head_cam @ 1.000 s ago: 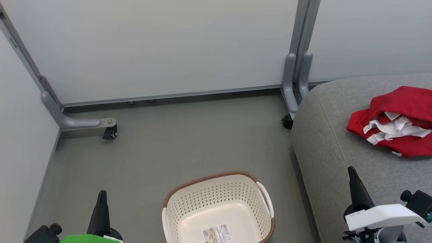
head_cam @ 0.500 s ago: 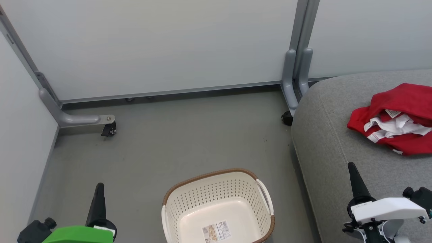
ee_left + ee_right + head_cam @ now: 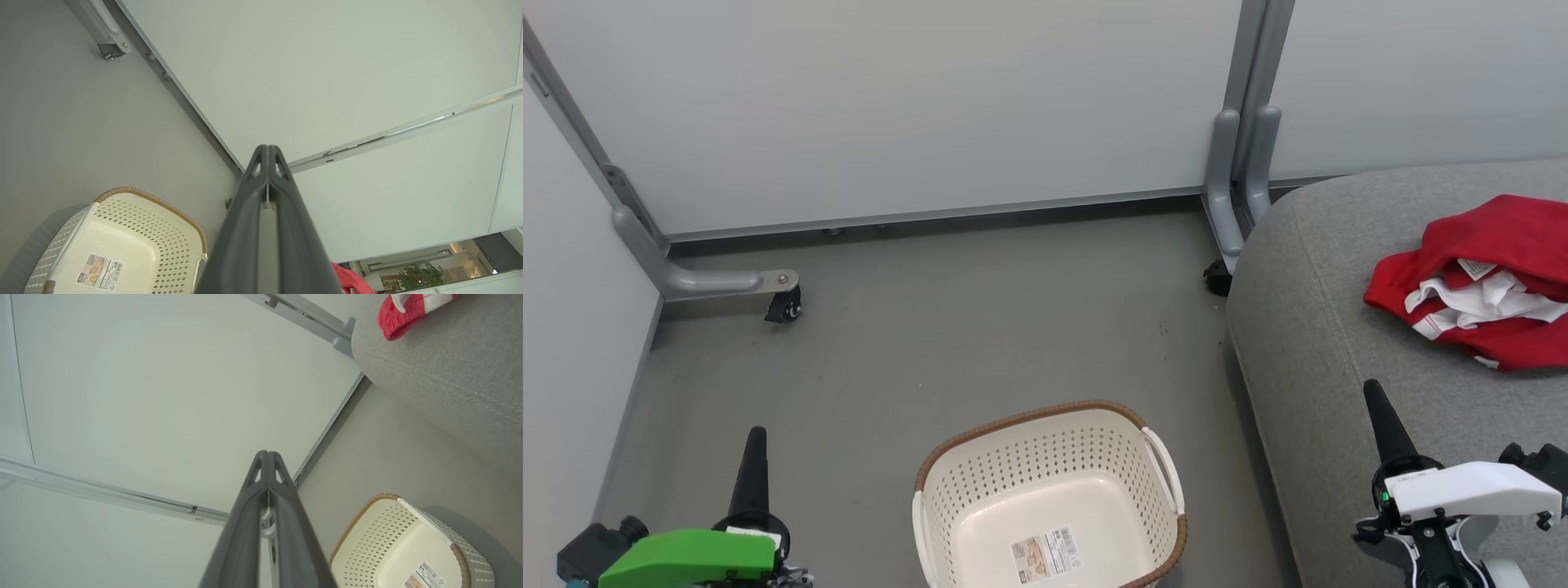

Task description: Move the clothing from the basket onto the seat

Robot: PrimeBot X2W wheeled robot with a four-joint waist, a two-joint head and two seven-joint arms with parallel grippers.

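clothing [image 3: 1478, 282]: red heap on seat [image 3: 1323, 343], well apart from basket
basket [image 3: 1045, 457]: on floor, no garment inside
left gripper [image 3: 754, 437], right gripper [image 3: 1374, 392]: jaws pressed together, holding nothing
risk: right gripper swinging near could drag heap off seat

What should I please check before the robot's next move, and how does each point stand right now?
1. Is the basket free of garments? Ok: just its sticker lies inside.
2. Is the clothing on the seat? Ok: a red heap lies on the grey cushion.
3. Are both garments in that heap? Cannot tell: it runs past the head view's right edge.
4. Is the left gripper shut and holding nothing? Ok.
5. Is the right gripper shut and holding nothing? Ok.
6. Are both grippers apart from the basket and the clothing? Ok.
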